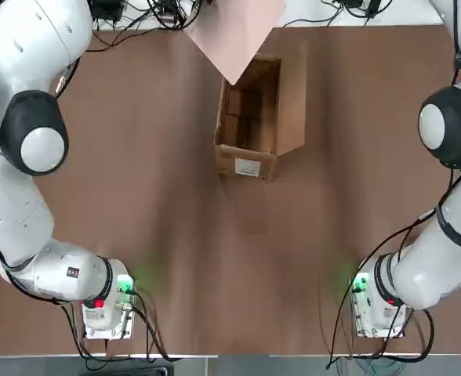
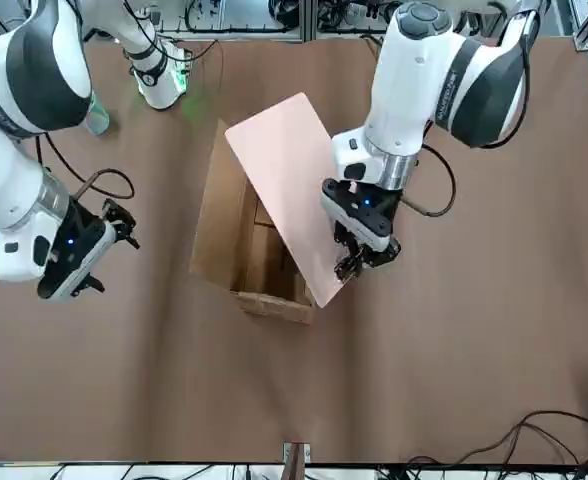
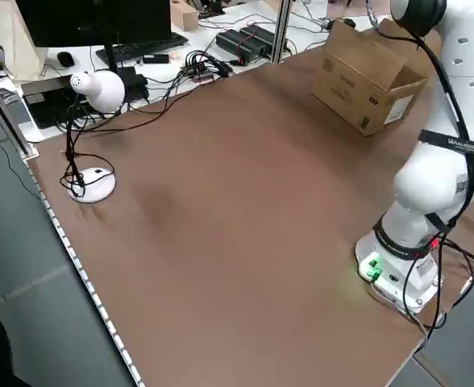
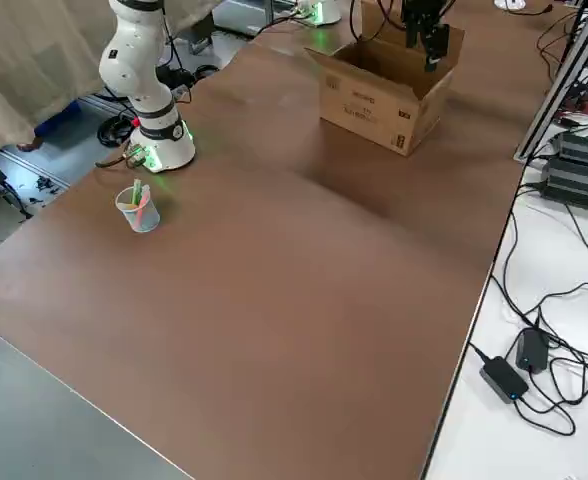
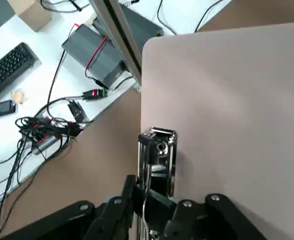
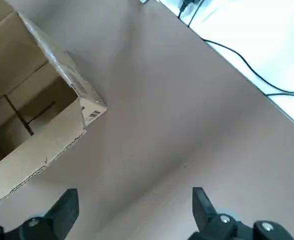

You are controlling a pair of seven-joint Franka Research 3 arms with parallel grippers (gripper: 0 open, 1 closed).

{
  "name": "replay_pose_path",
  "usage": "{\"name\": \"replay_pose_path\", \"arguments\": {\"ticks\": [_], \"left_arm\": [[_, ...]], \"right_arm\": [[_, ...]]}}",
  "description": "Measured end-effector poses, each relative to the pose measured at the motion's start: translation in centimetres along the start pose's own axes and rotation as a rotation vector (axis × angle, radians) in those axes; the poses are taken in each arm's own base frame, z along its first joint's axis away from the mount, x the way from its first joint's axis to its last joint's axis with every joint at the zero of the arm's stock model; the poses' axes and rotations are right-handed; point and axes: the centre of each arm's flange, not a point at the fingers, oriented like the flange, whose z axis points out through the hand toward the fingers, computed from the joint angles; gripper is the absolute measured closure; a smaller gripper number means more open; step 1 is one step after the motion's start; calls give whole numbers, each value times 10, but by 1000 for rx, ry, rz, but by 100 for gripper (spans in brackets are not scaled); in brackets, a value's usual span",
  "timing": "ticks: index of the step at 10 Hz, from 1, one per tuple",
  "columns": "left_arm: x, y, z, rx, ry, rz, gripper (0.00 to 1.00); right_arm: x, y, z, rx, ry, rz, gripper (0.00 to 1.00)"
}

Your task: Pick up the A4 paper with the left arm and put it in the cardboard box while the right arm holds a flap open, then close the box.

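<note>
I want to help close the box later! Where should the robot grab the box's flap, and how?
Probably by the free top edge of the long flap on the right arm's side. It stands up thin from the cardboard box, so the right gripper could come from above, one jaw on each side.

Robotics lab, arms (image 1: 34, 141) beside keyboard (image 5: 9, 65)

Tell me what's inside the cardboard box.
Inside the box, cardboard walls and floor show; from overhead, the pink sheet covers its far end, hiding that part.
</note>
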Motion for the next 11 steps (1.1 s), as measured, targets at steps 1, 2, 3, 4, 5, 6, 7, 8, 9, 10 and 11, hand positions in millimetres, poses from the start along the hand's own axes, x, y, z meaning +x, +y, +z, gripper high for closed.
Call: {"name": "replay_pose_path", "arguments": {"ticks": [1,2,3,4,5,6,7,8,9,10,11], "left_arm": [[2,1,1,13,17,56,97],[5,6,3,39,29,144,97],[8,17,5,75,34,227,97],[10,30,4,105,36,281,97],[13,41,3,126,39,329,97],[15,52,3,150,40,384,97],[16,64,4,180,39,448,97],[17,75,8,196,39,488,97],[19,86,12,204,38,513,97],[22,91,14,217,38,523,97],[25,96,17,241,35,532,97]], "right_arm": [[-5,6,-2,-5,-4,27,0],[-10,12,-3,-7,-11,57,0],[-15,20,-4,-12,-16,118,0],[-21,27,-6,-15,-21,211,0],[-26,33,-8,-20,-25,315,0],[-33,41,-10,-26,-29,415,0],[-41,49,-11,-31,-41,528,0],[-47,56,-13,-37,-46,623,0],[-51,59,-15,-41,-49,707,0],[-53,60,-16,-43,-50,774,0],[-55,61,-17,-44,-51,827,0]]}}
